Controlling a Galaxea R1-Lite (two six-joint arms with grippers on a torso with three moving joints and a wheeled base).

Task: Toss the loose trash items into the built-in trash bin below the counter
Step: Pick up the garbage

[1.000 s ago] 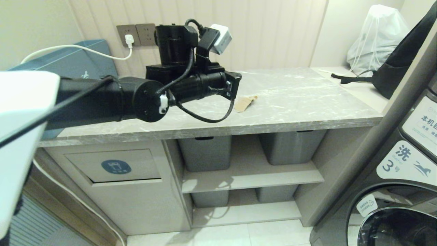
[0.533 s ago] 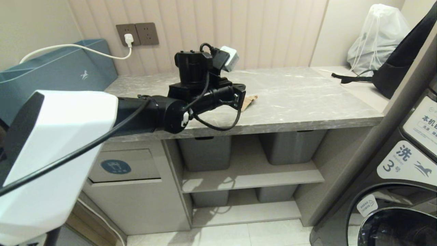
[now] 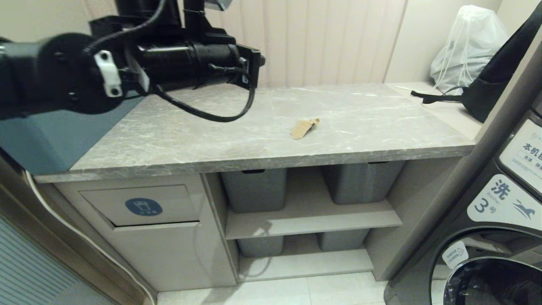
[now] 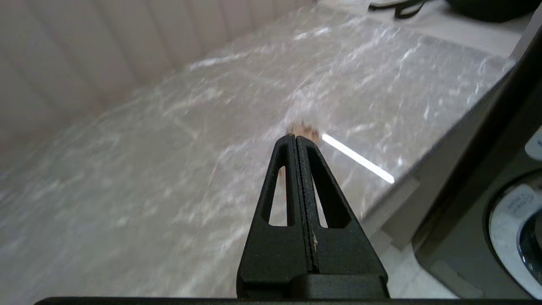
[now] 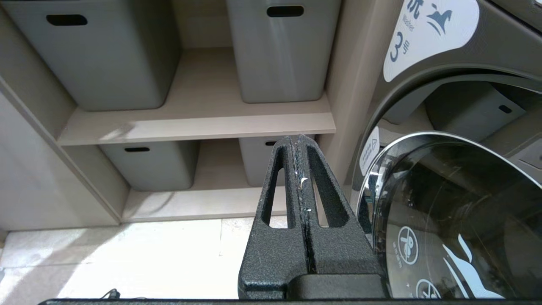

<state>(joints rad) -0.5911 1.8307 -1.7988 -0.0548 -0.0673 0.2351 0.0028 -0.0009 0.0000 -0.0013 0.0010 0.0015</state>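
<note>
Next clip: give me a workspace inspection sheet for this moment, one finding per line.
Surface: grey marble-patterned counter, mostly bare.
Job's things: one tan crumpled paper scrap lies on the counter; the teal scrap is not seen. Beige bin flap with blue oval sticker sits below the counter.
Clutter: white drawstring bag and black bag at the far right end.
Grippers: left gripper above the counter, jaws shut and empty; right gripper low, before the shelves, jaws shut and empty.
Cables: black cable loops under the left arm.
Surroundings: grey plastic tubs on beige shelves; washing machine on the right.
</note>
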